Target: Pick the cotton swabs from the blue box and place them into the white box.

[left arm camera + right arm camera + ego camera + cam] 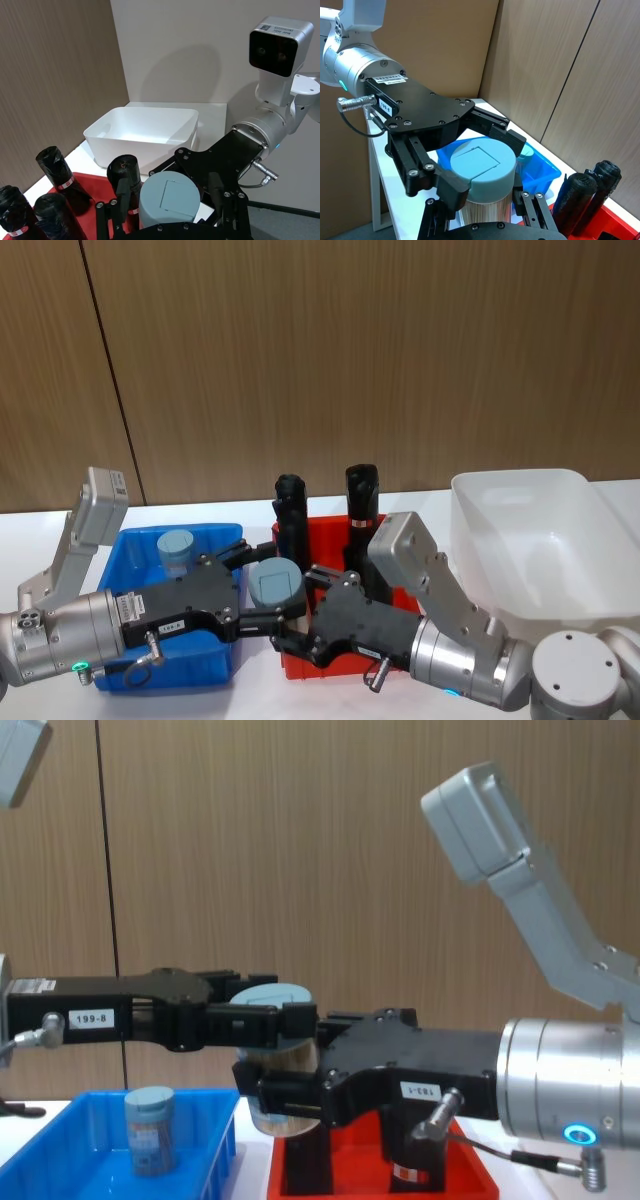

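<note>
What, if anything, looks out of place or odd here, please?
Nothing is spilled or damaged. The one oddity: a swab jar hangs in mid-air between the blue box and red bin, the left gripper open at its lid and the right gripper clamped on its body. That looks like a handover.

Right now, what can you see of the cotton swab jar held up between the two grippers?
The cotton swab jar is a small cylinder: clear wall with white swab sticks showing through, dull grey-blue round lid with a square flap outlined on top. It is roughly upright in the air, between the blue box and the red bin and above both. The left gripper is open around it at lid level; the right gripper holds its clear body from the opposite side, lower down.
</note>
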Tool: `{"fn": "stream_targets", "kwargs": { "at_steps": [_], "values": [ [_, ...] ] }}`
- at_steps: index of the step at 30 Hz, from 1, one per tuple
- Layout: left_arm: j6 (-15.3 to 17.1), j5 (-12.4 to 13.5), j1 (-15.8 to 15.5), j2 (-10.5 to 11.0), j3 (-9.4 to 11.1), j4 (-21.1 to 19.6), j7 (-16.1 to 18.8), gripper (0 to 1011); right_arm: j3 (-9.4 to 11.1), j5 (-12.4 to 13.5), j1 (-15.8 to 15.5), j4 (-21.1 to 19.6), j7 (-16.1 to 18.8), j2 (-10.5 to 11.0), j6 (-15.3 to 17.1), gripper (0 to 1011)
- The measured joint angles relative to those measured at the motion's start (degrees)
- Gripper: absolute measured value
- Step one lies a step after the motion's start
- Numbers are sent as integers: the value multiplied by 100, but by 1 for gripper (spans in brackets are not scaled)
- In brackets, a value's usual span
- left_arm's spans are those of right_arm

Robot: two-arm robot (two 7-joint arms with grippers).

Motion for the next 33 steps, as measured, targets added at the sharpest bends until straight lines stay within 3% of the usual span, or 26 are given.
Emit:
{"fn": "stream_targets", "kwargs": {
  "at_steps": [2, 18, 33],
  "values": [
    [0, 0, 0, 0, 0, 0, 0, 1003, -5, 0, 4, 2, -17, -1, 4, 622],
    [0, 0, 0, 0, 0, 0, 0, 1004, 5, 3, -4, 32, -302, 41, -93, 622],
    [0, 0, 0, 0, 0, 0, 0, 1004, 342, 147, -59, 130, -999, 346, -301, 622]
  ]
}}
